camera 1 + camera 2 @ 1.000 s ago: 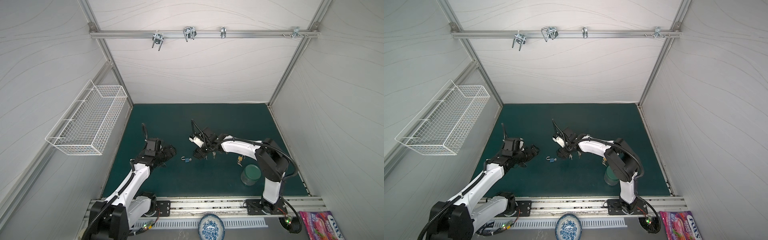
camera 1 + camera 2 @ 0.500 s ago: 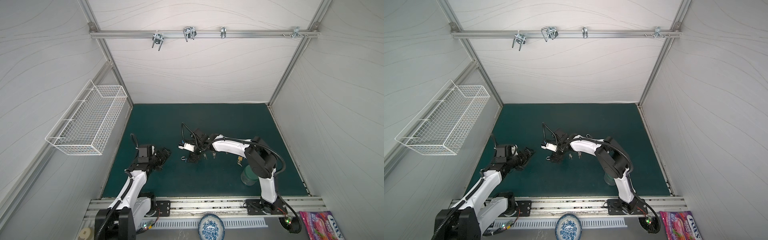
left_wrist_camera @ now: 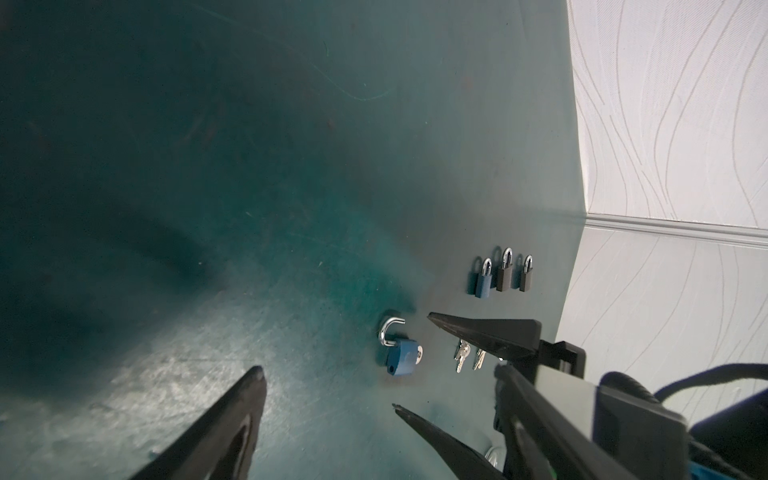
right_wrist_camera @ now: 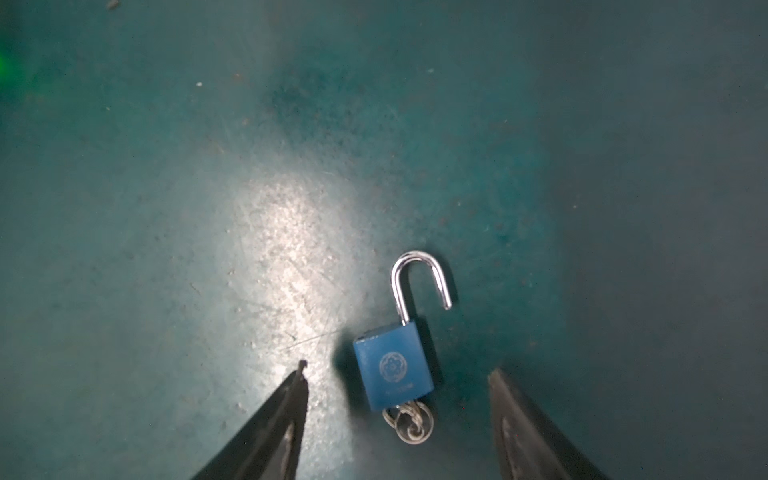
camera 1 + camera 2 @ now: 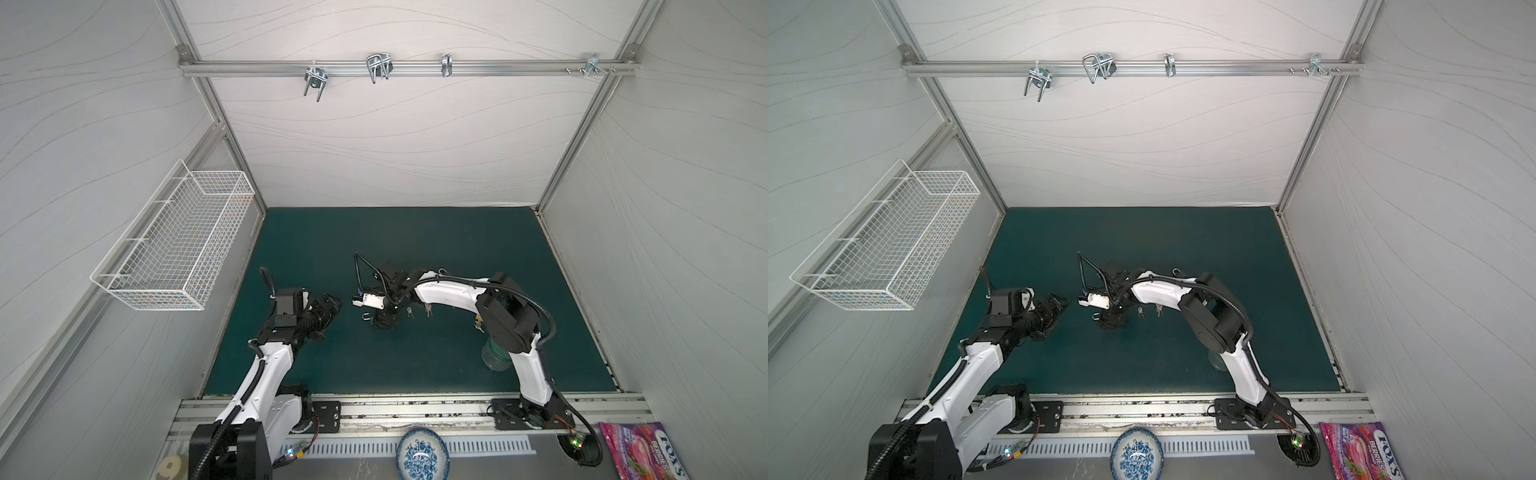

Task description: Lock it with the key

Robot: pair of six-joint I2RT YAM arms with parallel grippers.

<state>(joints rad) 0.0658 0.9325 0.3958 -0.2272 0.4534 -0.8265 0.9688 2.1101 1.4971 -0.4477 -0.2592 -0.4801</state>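
Having swung over the padlock [image 4: 392, 370], the right claw [image 4: 397, 368] is narrowing, open and empty, jaws either side of its body, probably needing a firm pinch next, while the left claw [image 5: 334, 304] is idling wide.

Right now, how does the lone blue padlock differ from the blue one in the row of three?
The lone padlock has an open shackle; the row padlock has a shut one. The lone padlock has a key ring at its base; the row padlock shows none. The lone padlock lies between the fingers of the right gripper; the row padlock sits beside dark padlocks. Both are blue with silver shackles.
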